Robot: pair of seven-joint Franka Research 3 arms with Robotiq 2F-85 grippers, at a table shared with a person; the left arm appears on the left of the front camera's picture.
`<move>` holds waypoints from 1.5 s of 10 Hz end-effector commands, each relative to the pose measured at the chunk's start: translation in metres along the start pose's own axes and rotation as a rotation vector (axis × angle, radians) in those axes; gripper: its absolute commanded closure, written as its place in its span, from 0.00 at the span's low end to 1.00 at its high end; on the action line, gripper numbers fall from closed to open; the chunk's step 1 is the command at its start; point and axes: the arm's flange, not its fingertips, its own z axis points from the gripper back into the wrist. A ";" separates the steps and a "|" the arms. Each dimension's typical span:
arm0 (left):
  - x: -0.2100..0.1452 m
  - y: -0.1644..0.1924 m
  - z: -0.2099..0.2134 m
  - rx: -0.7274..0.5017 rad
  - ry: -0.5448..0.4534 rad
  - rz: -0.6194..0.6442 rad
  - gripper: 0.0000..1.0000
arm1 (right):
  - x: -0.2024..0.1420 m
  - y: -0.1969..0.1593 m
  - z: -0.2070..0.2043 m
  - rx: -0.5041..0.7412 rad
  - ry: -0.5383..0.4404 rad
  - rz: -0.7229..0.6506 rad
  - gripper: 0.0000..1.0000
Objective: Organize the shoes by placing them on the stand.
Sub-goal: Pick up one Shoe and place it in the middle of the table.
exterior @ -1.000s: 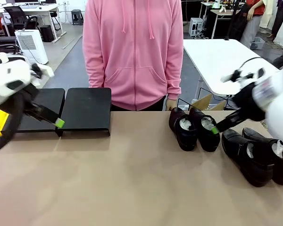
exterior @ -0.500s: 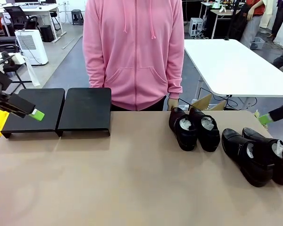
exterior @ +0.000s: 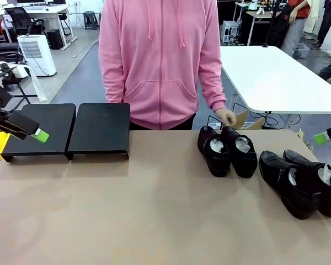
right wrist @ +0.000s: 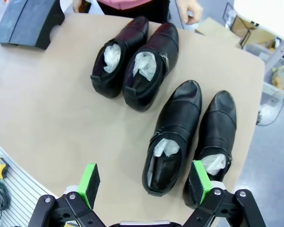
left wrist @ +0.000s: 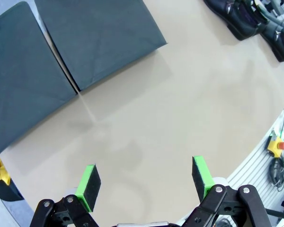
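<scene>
- The right hand (right wrist: pixel 144 182) hangs over the worktop's (exterior: pixel 154 221) right end, jaws wide and empty, looking steeply down.
- The nearer pair of shoes (right wrist: pixel 173 137) lies just below and ahead of it, side by side, perhaps touching; the gap is hard to read.
- Their long axes run away from the hand, heels nearest and toes toward the person, so the open jaws already sit across a shoe's width.
- The second pair (right wrist: pixel 132 61) sits beyond, toward the middle.
- The stand (exterior: pixel 99 130) is at the far left, bare, well apart from every shoe.
- The left hand (left wrist: pixel 146 182), equally wide and empty, hovers near the stand. I judge the right arm the nearer one for a first pick.
</scene>
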 end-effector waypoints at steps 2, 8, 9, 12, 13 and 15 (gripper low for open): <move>-0.002 0.001 0.001 -0.010 -0.006 -0.005 0.00 | 0.000 0.000 0.003 -0.006 -0.003 0.005 0.00; -0.002 0.001 0.001 -0.010 -0.006 -0.005 0.00 | 0.000 0.000 0.003 -0.006 -0.003 0.005 0.00; -0.002 0.001 0.001 -0.010 -0.006 -0.005 0.00 | 0.000 0.000 0.003 -0.006 -0.003 0.005 0.00; -0.002 0.001 0.001 -0.010 -0.006 -0.005 0.00 | 0.000 0.000 0.003 -0.006 -0.003 0.005 0.00; -0.002 0.001 0.001 -0.010 -0.006 -0.005 0.00 | 0.000 0.000 0.003 -0.006 -0.003 0.005 0.00; -0.002 0.001 0.001 -0.010 -0.006 -0.005 0.00 | 0.000 0.000 0.003 -0.006 -0.003 0.005 0.00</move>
